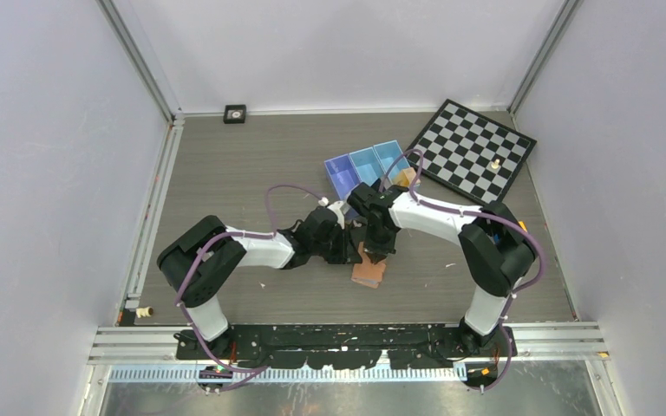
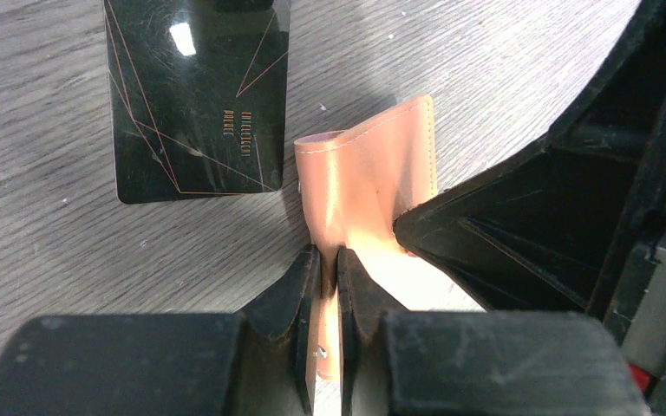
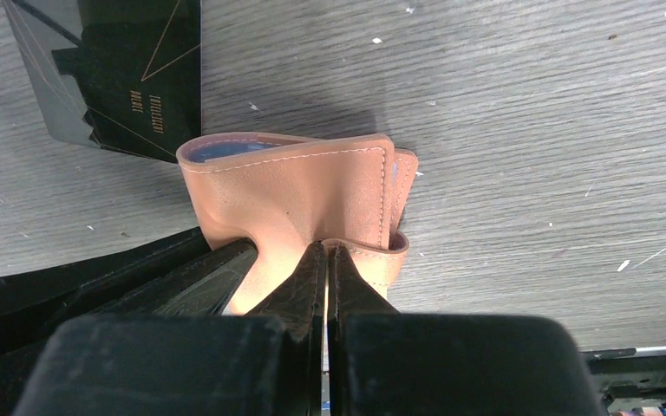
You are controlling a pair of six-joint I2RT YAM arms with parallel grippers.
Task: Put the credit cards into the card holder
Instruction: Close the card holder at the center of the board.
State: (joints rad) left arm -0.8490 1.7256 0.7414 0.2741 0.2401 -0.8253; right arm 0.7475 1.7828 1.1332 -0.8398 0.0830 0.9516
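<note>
While my left hand [image 2: 329,260] and right hand [image 3: 326,253] each pinched the card holder [image 3: 303,186], I feared uneven pull slipping a flap, shutting out the credit card [image 2: 195,95].

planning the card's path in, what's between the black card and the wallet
Only a thin strip of bare table separates the credit card from the card holder, seen in the left wrist view; nothing else lies there.

card [image 2: 195,100] nxt to card holder [image 2: 368,182], both on tbl [image 1: 251,156], bin [image 1: 353,165] behind
</note>
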